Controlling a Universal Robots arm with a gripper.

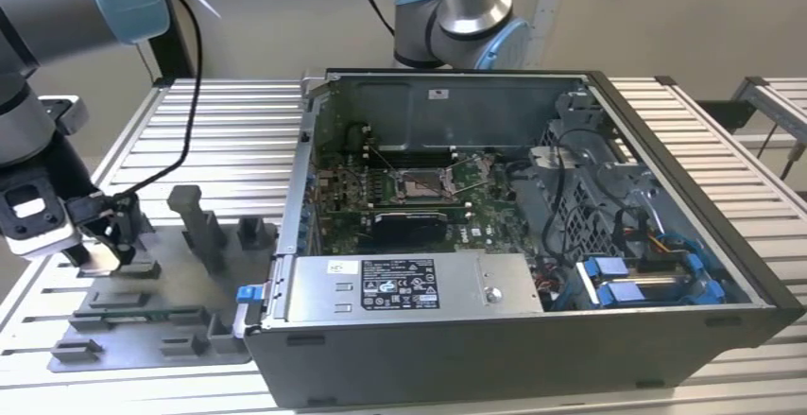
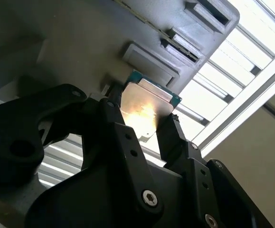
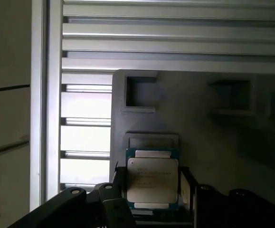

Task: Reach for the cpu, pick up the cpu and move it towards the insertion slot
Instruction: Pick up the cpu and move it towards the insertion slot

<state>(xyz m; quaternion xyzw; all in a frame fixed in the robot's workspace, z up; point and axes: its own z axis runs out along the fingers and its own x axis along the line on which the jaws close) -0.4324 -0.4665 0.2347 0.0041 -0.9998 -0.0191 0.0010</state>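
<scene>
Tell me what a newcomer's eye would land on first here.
The open computer case dominates the exterior view's right, a silver-framed socket bare on its green board. At that view's left the gripper sits low over a grey tray. In both wrist views its fingers clamp a shiny square chip.

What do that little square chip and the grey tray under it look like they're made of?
The cpu: a metal top by the look of it, silvery and glaring under the light, on a thin green board edge. The fixture tray: matte grey, probably moulded plastic, with dull, even surfaces and no glare.
</scene>
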